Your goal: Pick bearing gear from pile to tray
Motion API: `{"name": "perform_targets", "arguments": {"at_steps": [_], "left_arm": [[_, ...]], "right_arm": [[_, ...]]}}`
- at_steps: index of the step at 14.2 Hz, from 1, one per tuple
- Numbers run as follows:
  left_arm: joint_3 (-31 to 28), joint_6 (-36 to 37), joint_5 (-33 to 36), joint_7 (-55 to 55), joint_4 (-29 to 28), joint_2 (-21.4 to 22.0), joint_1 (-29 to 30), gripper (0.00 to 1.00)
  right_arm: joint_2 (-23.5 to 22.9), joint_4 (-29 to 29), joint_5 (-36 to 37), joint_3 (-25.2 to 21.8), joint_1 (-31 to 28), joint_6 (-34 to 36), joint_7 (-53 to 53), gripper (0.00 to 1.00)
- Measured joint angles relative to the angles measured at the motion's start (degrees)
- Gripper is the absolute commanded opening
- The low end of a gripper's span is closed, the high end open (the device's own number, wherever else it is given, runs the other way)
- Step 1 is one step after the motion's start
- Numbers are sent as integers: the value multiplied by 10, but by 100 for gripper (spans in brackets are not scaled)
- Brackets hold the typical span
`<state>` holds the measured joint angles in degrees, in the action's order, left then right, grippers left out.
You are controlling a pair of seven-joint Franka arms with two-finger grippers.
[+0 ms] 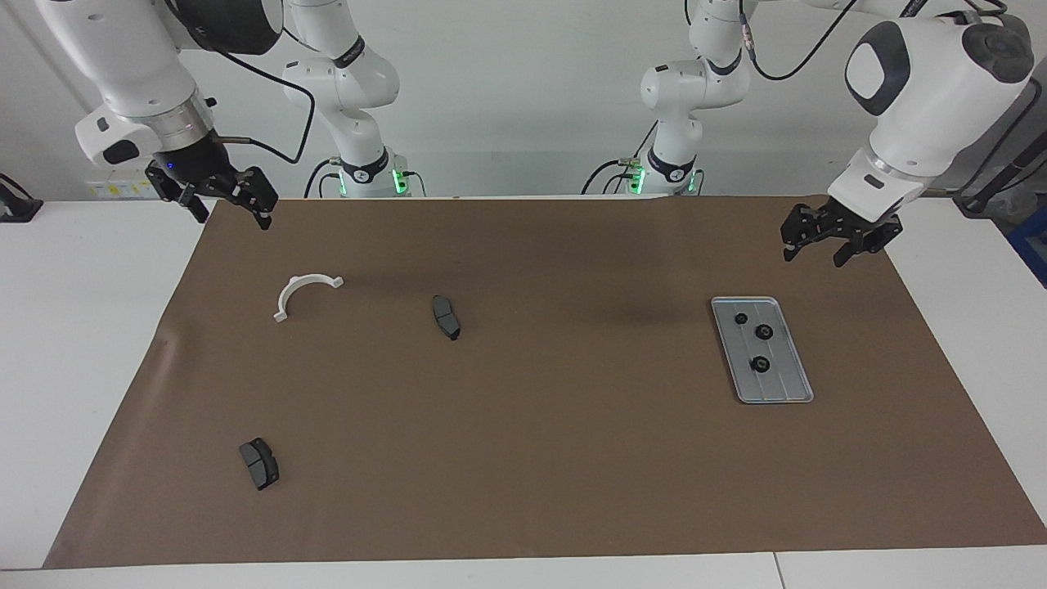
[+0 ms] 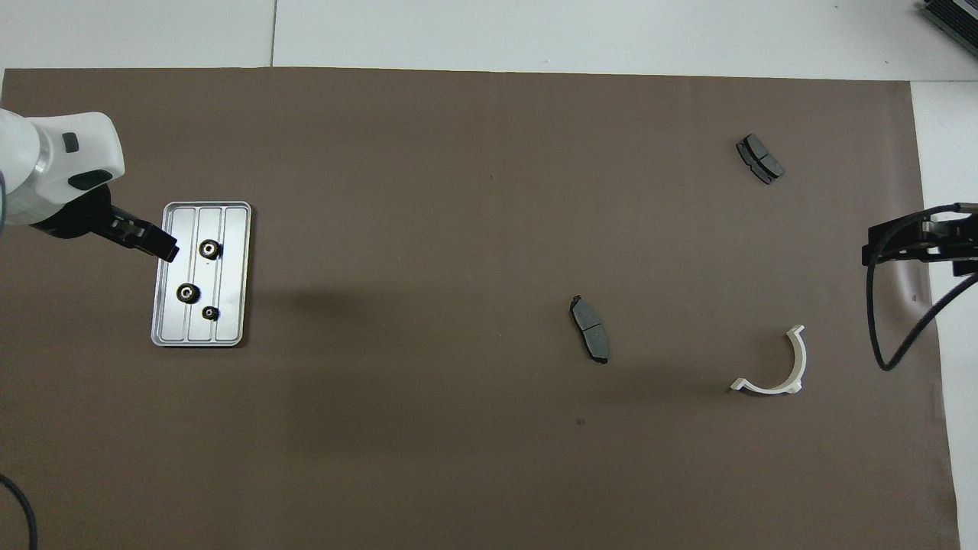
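So the silver ridged tray point(image 1: 762, 349) sits toward the left arm's end of the brown mat point(image 1: 532, 384), and 3 small black gears point(image 1: 761, 331) are lying in it, all apart from each other. The left gripper point(image 1: 841, 240) hangs up in the air over the mat at about 1 o'clock from the tray in the facing view, fingers spread apart, holding nothing. The right gripper point(image 1: 219, 196) waits raised over the mat's corner at the right arm's end, fingers apart and empty too. What's left of the pile is pretty scattered: a white half-ring bracket point(image 1: 304, 293), a dark grey brake pad point(image 1: 446, 316) at 3 o'clock from it in the facing view, and a 2nd brake pad point(image 1: 259, 463) at about 6 o'clock from the bracket, farther from the robots.
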<state>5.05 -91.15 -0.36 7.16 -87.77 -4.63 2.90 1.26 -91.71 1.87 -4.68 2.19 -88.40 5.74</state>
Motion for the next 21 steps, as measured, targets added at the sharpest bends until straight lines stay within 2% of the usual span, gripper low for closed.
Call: {"name": "perform_targets", "arguments": {"at_steps": [3,6,21], "left_arm": [[1,12,0,-21,0,22,-1,100],[1,22,0,-28,0,41,-2,100],[-6,22,0,-31,-41,60,-1,100]], "right_arm": [[0,0,0,0,0,0,0,100],[0,0,0,0,0,0,0,100],[0,0,0,0,0,0,0,100]]}}
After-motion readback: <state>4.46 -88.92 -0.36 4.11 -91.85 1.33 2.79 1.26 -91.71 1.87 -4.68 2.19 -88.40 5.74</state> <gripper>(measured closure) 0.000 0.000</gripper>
